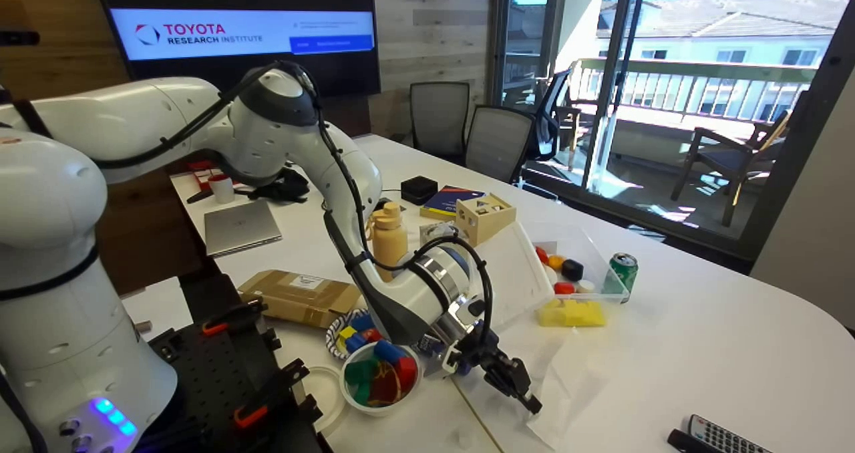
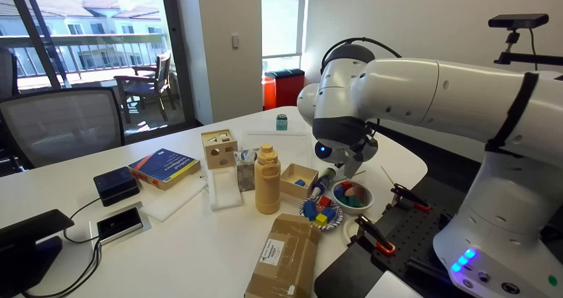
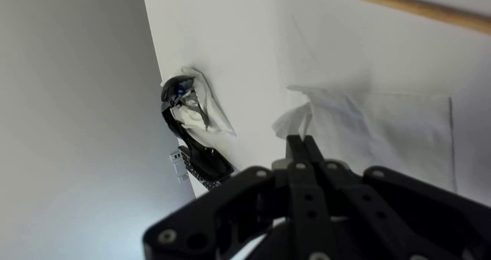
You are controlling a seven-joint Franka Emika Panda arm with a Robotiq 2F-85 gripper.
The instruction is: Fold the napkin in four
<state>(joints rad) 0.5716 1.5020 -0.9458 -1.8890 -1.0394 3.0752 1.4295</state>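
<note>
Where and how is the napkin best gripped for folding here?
I'd take the napkin by its puckered edge, pinching at a low slant, where the gripper is shut: cloth bunches into a crease there, while its right side in the wrist view lies flat on the table.

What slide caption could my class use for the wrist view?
Closed jaws apparently pinching a creased white napkin, a tan stick nearby.
</note>
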